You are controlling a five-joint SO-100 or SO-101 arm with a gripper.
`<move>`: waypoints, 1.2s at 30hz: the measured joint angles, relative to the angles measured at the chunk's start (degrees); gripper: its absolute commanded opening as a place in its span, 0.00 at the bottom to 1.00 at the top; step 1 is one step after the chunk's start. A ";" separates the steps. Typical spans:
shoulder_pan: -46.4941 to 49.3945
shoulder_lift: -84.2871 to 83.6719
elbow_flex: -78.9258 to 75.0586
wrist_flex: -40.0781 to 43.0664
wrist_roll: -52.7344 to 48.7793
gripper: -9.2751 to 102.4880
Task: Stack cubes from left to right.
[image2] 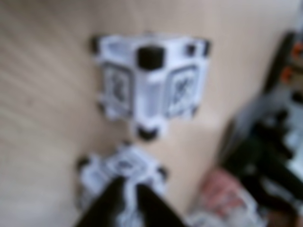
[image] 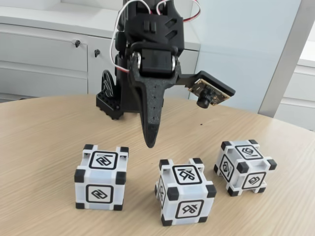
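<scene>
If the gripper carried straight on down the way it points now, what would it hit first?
Probably bare table: in the fixed view the gripper tip hangs between the left cube and middle cube. Depth is unclear; the blurred wrist view hints a cube lies near its line.

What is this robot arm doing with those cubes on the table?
Nothing is stacked yet. Three cubes sit apart in a row on the wooden table: the left cube, the middle cube and the right cube. The arm's claw hangs above the table between the left and middle cubes, holding nothing.
</scene>
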State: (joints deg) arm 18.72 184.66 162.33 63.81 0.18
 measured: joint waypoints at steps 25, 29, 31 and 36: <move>0.00 0.00 0.00 0.00 0.53 0.08; 0.00 0.00 0.00 0.00 0.79 0.08; 0.00 0.00 0.00 0.00 0.79 0.08; 0.00 0.00 0.00 -0.62 1.41 0.09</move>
State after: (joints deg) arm 18.72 184.66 162.33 63.19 1.58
